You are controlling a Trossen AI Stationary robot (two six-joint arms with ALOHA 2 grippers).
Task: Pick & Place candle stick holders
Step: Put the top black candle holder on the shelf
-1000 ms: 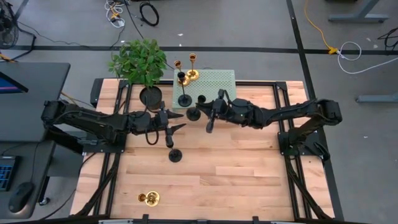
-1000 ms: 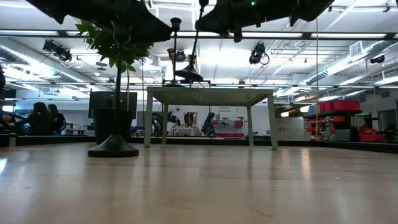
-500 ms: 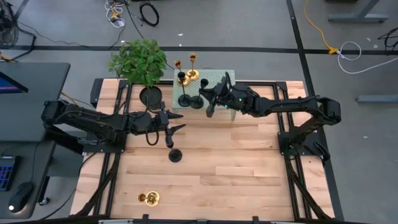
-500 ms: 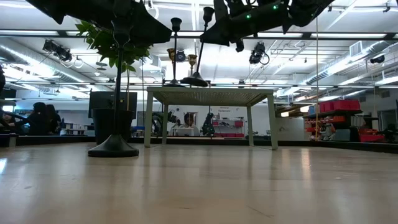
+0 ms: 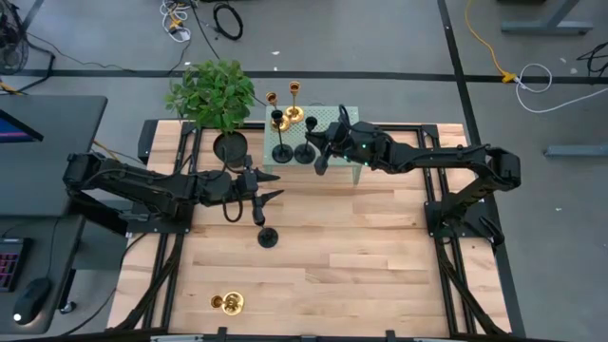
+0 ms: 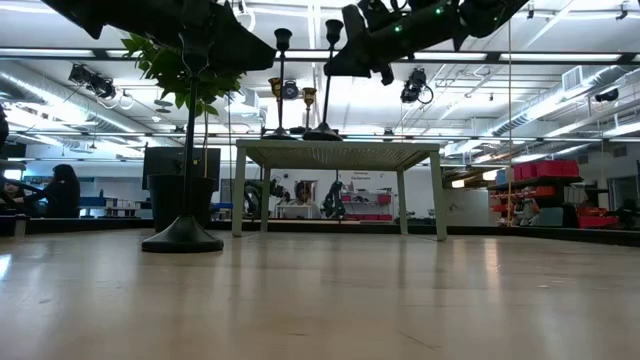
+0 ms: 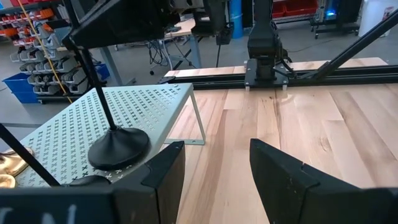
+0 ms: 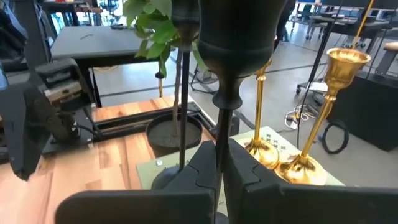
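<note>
On the wooden table [image 5: 380,256], nearest the front edge and far from the pale green perforated metal stand [image 5: 344,122], a shiny gold candle holder [image 5: 227,303] stands upright. Closer to the stand, a matte black candle holder [image 5: 268,237] stands alone on the wood. Just beyond it the left gripper [image 5: 269,186] hovers with its fingers partly open and nothing between them. The right gripper [image 5: 321,152] is at the stand's front-left part, its fingers [image 8: 239,171] closed tight on the thin stem of a slim black candle holder [image 5: 304,152], whose base sits on the stand. Beside it stands another black holder [image 5: 281,150], and at the stand's far corner two gold holders [image 5: 293,112]. A black pot with a green leafy plant [image 5: 217,95] is left of the stand.
</note>
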